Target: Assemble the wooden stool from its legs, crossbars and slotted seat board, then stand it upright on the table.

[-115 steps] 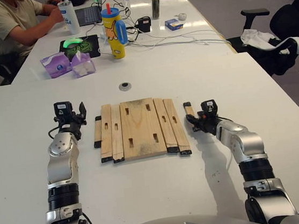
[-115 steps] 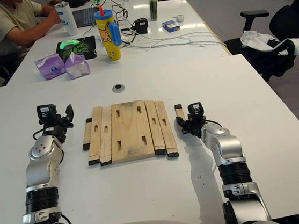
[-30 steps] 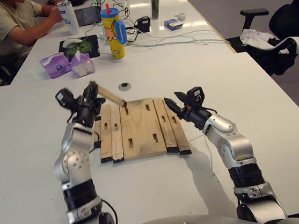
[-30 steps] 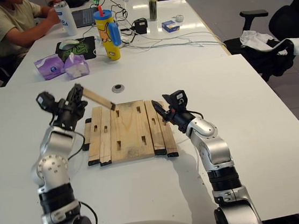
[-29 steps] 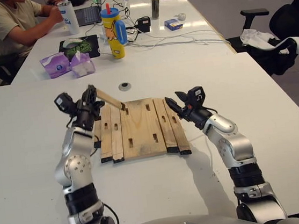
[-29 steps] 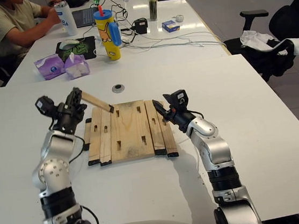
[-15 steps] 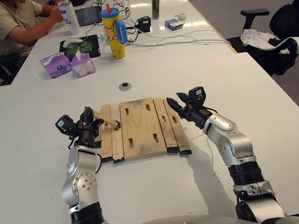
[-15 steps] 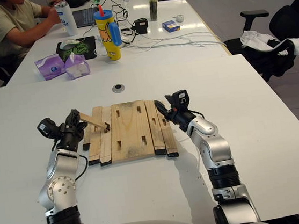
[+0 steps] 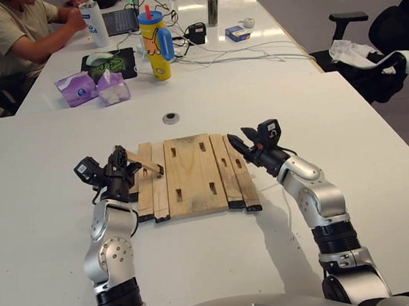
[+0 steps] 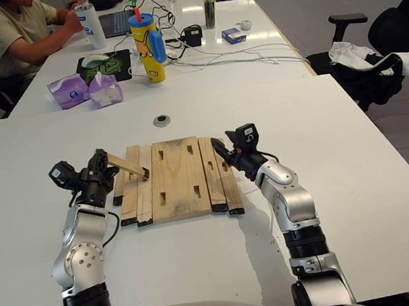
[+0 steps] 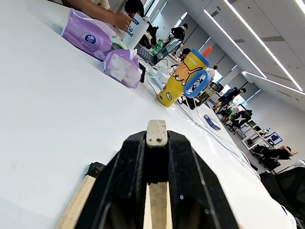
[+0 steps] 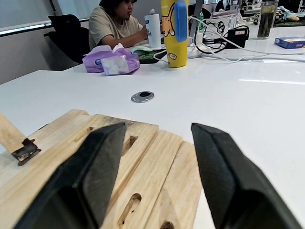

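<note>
left gripper (image 9: 122,165) clamped on crossbar (image 9: 150,166) end; right gripper (image 9: 238,142) spread, empty.
Crossbar juts right over legs (image 9: 146,186), seat board (image 9: 191,175) between grippers. Light, stiff; end-grip may pivot, regrip mid-length.

Left claw (image 11: 156,143) is clamped tight on a short wooden crossbar (image 11: 156,132). Its pale end pokes out just past the tips of the two black fingers (image 11: 124,186), so you're basically staring down the stick. Right beside the claw, lying flat on the white bench (image 11: 43,119), is another wooden piece (image 11: 76,202) with a black end cap. It's close to one finger, but I can't tell if they touch. Well ahead of the claw stands a yellow cup (image 11: 177,86) with a blue handle and an orange-tipped straw. Farther out, on the wooden piece's side, sit a purple tissue pack (image 11: 86,38) and a second tissue pack (image 11: 123,67) near it.
</note>
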Available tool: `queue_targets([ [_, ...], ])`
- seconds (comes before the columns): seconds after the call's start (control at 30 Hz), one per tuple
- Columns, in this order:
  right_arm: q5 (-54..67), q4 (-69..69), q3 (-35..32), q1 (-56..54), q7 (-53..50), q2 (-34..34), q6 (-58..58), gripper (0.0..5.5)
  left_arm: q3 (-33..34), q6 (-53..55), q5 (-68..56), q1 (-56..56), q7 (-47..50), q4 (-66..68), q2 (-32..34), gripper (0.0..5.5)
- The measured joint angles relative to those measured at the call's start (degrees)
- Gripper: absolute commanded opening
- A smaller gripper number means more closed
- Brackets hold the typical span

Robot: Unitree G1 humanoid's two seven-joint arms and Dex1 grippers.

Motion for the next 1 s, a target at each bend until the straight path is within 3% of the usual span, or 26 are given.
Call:
queue_targets([
  [1.0,-0.22,-0.56,0.67,1.88,-0.6,1.04,0.1,2.54,-0.62,-1.09,5.62,2.17,2.4,-3.14,1.14,0.42],
])
